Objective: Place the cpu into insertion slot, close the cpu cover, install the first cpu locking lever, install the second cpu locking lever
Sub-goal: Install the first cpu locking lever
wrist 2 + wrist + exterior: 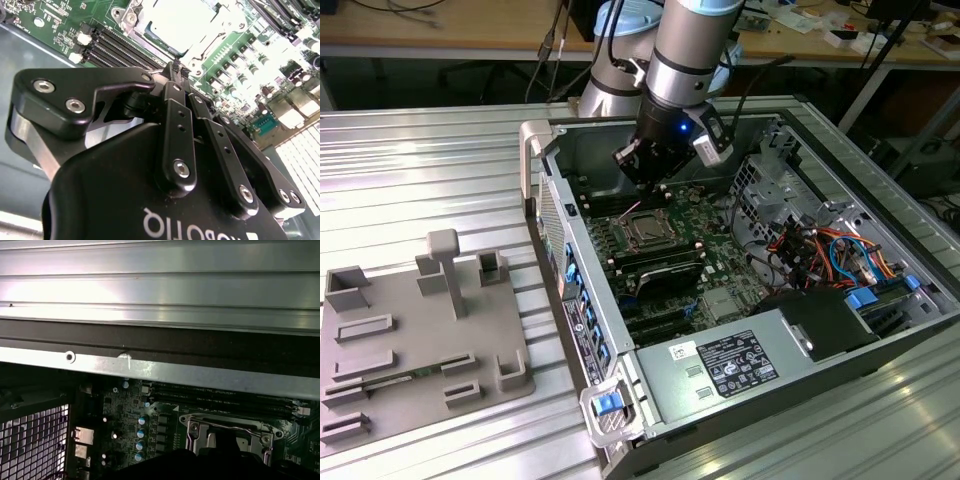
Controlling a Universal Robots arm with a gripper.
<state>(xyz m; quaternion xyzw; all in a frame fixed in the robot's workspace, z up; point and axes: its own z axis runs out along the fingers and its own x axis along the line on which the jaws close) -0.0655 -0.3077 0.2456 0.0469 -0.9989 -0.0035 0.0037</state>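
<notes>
The insertion slot (648, 231) sits mid-board in the open computer case. In the second wrist view the cpu (186, 19) lies in it, its bright silver top showing through the window of the cpu cover (134, 19), which lies flat. My gripper (642, 180) hangs just above the slot's far-left corner, its black fingers (176, 107) pressed together at the tips, shut (176, 69). A thin wire locking lever (631, 210) stands up at a slant right by the tips; whether the tips touch it, I cannot tell. The cover's frame edge (226, 424) shows in the first wrist view.
Long black memory slots (655, 268) lie in front of the socket, and more (116, 46) run beside it. The grey power supply box (720, 365) fills the case's near end. A drive cage and cables (820, 250) stand on the exterior view's right. A grey fixture tray (415, 330) rests outside on the left.
</notes>
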